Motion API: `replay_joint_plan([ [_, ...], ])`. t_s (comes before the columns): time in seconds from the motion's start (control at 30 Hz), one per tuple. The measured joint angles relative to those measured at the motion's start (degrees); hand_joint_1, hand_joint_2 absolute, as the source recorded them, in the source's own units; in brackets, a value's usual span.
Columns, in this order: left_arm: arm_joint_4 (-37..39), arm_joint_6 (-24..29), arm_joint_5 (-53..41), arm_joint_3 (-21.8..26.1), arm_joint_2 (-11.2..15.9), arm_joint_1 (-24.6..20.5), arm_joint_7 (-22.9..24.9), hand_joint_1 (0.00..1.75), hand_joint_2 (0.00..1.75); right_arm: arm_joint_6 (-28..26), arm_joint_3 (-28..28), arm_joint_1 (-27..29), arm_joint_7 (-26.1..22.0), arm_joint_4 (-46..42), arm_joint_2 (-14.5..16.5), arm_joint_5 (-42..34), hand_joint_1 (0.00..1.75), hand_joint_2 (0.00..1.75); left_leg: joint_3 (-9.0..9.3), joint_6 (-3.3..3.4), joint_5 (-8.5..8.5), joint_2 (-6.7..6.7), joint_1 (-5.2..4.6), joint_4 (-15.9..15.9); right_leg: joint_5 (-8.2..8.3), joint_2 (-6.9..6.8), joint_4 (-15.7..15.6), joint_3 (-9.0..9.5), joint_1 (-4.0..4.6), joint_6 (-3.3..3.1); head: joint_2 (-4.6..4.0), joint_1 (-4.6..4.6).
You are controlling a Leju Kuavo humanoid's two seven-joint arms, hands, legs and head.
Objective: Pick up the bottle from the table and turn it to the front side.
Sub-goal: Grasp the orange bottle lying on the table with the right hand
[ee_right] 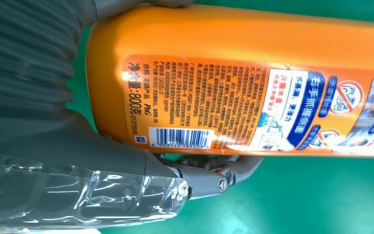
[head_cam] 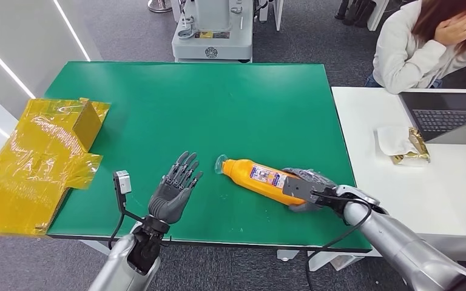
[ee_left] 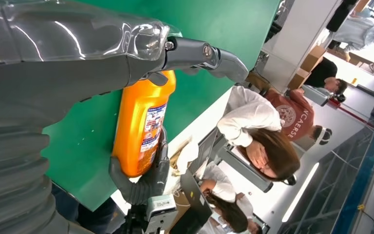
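Orange bottle (head_cam: 258,177) lies on the green table (head_cam: 158,109), right hand (head_cam: 306,189) gripping its base, left hand (head_cam: 173,191) spread empty.

A green table (head_cam: 158,103) stands on grey carpet (head_cam: 127,30). A yellow-taped cardboard box (head_cam: 42,160) overhangs the table's left edge. On the other side, a white desk (head_cam: 412,182) butts against it, carrying a grey laptop (head_cam: 446,115) and a crumpled cloth with gold foil (head_cam: 403,144). A person in a white top (head_cam: 422,45) sits at the desk's far end. A grey-white machine base (head_cam: 212,33) stands beyond the table. White wall panels (head_cam: 18,42) carry bright light strips.
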Motion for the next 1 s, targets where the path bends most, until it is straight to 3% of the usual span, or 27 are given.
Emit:
replay_joint_plan([
  [0.47,0.22,0.13,-0.07,0.42,-0.17,1.11,0.00,0.00,1.75,-1.01,0.08,0.51,-0.55,-0.05,0.02,0.88,1.75,1.75,0.02,0.00,-0.01,-0.01,0.00,0.00,-0.01,-0.01,-0.01,0.03,0.00,0.01,0.00,0.00],
  [1.0,0.14,4.15,-2.99,0.70,-1.00,1.22,-1.03,0.00,1.75,-3.55,-0.86,2.41,-2.71,-0.04,0.28,-0.62,1.75,1.75,0.17,0.00,-0.01,-0.01,0.00,-0.01,-0.01,-0.01,-0.01,0.18,0.00,0.01,0.00,0.00],
])
